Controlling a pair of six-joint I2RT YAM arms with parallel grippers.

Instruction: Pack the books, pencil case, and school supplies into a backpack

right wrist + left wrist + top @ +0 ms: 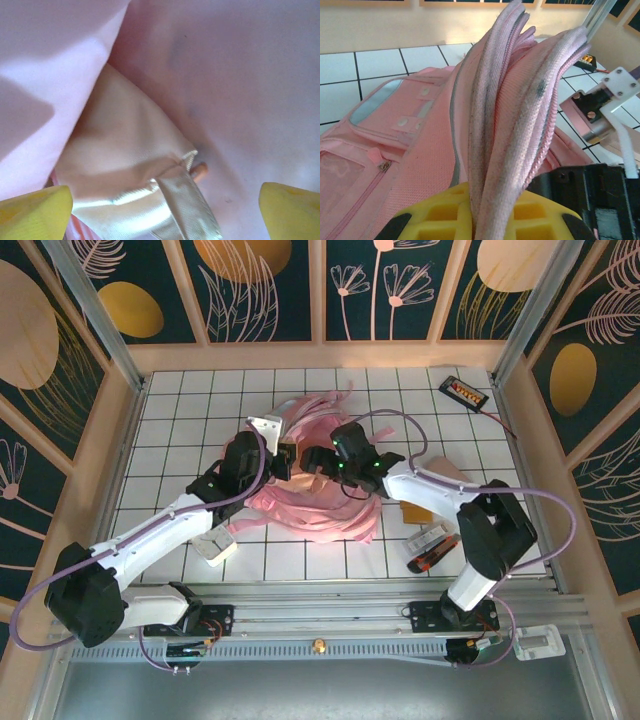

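Left fingers (440,220) clamp the folded edge of the backpack's opening tight. Right fingers (30,215) stand wide open over the pencil case (125,145) inside it.

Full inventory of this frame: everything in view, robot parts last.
backpack: 1, light pink, table centre, between the two arms
backpack's opening edge: folded, pink, held up
pencil case: 1, beige, inside the backpack
notebook: 1, orange-brown, right of the backpack
clear pack: 1, dark contents, near right part of the table
black-and-red tool: 1, beside the clear pack
tan item: 1, partly behind the right arm, can't identify
black device: 1, orange buttons, far right corner
left gripper: yellow-tipped, shut on the edge of the backpack's opening
right gripper: yellow-tipped, open, down in the backpack over the pencil case
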